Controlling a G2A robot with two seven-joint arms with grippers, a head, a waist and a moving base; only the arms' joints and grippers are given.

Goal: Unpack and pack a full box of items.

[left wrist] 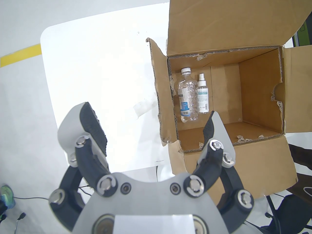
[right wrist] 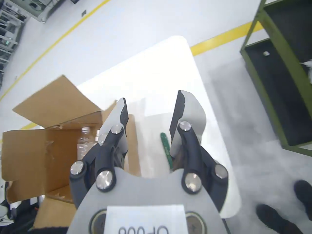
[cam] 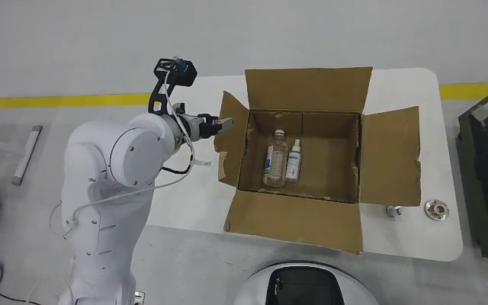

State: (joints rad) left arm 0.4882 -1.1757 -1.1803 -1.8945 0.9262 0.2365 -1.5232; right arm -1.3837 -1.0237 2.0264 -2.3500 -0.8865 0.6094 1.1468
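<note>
An open cardboard box (cam: 305, 152) stands on the white table (cam: 427, 236), all flaps folded outward. On its floor lie a clear bottle (cam: 276, 158) with a white cap and a smaller white spray bottle (cam: 293, 160), side by side. In the left wrist view the clear bottle (left wrist: 187, 96) and spray bottle (left wrist: 202, 93) lie by the box's left wall. My left gripper (cam: 226, 122) (left wrist: 153, 125) hangs open and empty just outside the box's left flap. My right gripper (right wrist: 151, 113) is open and empty, outside the top view.
Two small round metal pieces (cam: 393, 210) (cam: 436, 209) rest near the table's front right. A thin green object (right wrist: 165, 147) shows in the right wrist view. A dark green rack (right wrist: 280, 74) stands off the table's right end. Bare tabletop (left wrist: 97, 74) lies left of the box.
</note>
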